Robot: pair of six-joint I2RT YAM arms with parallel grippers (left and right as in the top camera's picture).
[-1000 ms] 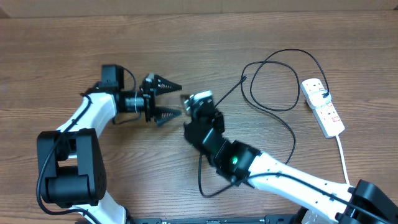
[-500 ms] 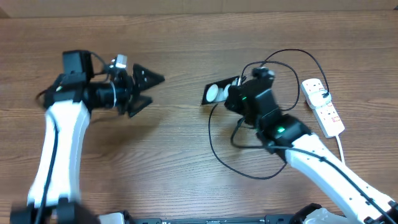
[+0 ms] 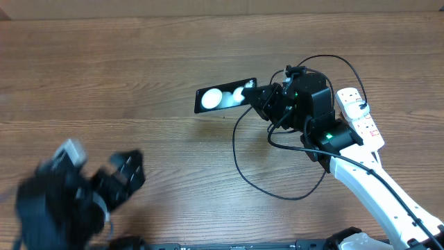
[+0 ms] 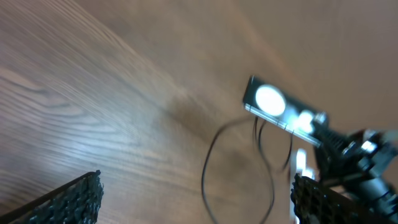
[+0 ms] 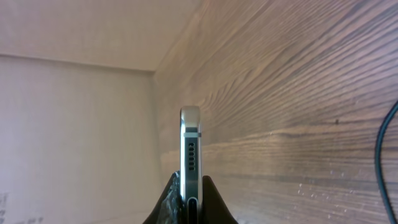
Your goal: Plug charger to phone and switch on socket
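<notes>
The right gripper (image 3: 259, 96) clamps one end of the glossy black rectangular phone (image 3: 223, 98), held left of the white power strip (image 3: 362, 119); the left gripper (image 4: 196, 186) hangs spread open; so slight an end grip may let the phone tilt, fouling the thin black charger cable (image 3: 234, 149).

Black phone (image 3: 223, 98) gripped edge-on; charger (image 3: 234, 147) loops near socket (image 3: 361, 119)

One phone (image 3: 225, 97), one charger (image 3: 233, 147), one socket (image 3: 368, 125).
</notes>
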